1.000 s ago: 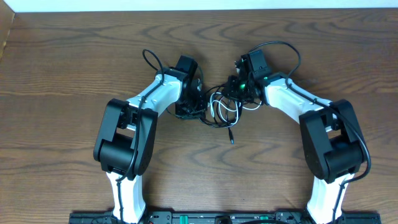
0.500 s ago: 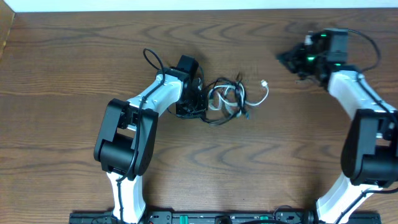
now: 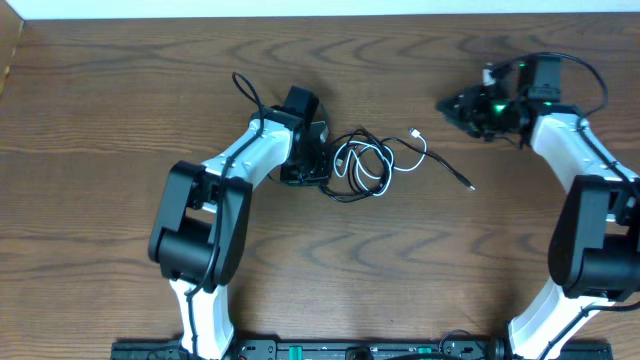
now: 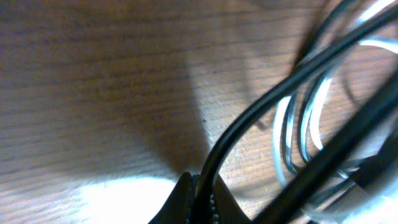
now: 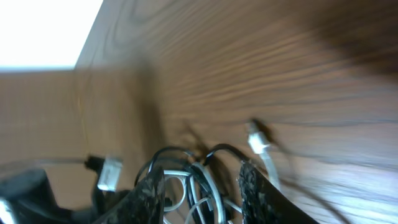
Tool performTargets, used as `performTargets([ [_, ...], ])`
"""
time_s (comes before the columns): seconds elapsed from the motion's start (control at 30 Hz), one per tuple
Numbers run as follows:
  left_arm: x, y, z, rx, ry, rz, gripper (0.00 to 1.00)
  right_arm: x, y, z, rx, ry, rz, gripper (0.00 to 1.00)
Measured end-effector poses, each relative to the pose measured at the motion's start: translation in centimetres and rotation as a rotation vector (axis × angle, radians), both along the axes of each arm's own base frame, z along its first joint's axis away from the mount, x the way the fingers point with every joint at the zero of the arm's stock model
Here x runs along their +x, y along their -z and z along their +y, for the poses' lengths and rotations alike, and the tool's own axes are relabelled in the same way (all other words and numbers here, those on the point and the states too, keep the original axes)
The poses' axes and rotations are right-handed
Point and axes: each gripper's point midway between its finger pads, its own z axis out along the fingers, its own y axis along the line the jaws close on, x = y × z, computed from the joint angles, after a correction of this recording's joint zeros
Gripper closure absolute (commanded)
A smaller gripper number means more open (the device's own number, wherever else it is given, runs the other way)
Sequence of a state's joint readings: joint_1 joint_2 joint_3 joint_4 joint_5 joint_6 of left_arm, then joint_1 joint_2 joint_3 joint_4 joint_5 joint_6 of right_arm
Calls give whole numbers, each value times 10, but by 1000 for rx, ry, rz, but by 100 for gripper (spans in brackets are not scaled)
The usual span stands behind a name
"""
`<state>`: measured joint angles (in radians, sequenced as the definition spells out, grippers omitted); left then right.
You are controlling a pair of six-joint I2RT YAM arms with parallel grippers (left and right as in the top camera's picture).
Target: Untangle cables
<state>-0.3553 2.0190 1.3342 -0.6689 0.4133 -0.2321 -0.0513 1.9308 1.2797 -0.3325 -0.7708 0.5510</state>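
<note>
Cables (image 3: 360, 170) lie just beside our left claw (image 3: 318, 168), only partly freed, we judge. One end of the white cord (image 3: 415, 136) and one of the black cord (image 3: 452, 174) trail rightward, but the loops are interlaced. That claw is clamped on the black cord. Our right claw (image 3: 452, 103), fingers apart, holds nothing, well clear.
</note>
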Motion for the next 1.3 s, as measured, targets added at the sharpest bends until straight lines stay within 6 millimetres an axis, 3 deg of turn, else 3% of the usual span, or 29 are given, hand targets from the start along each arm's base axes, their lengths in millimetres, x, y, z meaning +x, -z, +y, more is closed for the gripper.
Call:
performTargets([
  [0.07, 6, -27, -2, -23, 44, -84, 93, -3, -6, 27, 3, -88, -52, 62],
  [0.13, 11, -70, -6, -70, 84, -202, 92, -4, -11, 45, 4, -131, -88, 60],
  [0.2, 10, -99, -10, -114, 107, -272, 92, -6, -15, 58, 9, -159, -108, 59],
  [0.3, 4, -115, -16, -163, 132, -285, 93, -12, -22, 80, 21, -206, -127, 56],
  [0.4, -7, -108, -17, -178, 144, -224, 93, -18, -22, 92, 24, -233, -119, 54],
  [0.57, -10, -105, -19, -188, 146, -205, 92, -28, -15, 109, 4, -245, -74, 57],
  [0.67, -9, -93, -18, -169, 141, -176, 92, -34, -8, 122, 7, -260, -48, 56],
  [0.8, -8, -52, -8, -84, 106, -90, 93, -38, -2, 140, 11, -289, -44, 57],
  [0.97, -14, -11, -2, -31, 95, 5, 93, -37, 4, 141, 10, -257, -10, 59],
  [1.13, -14, -4, 0, -19, 94, 13, 93, -36, 24, 142, 11, -235, 44, 61],
  [1.3, -11, -6, -3, -35, 95, 1, 93, -38, 23, 155, 20, -224, 55, 66],
])
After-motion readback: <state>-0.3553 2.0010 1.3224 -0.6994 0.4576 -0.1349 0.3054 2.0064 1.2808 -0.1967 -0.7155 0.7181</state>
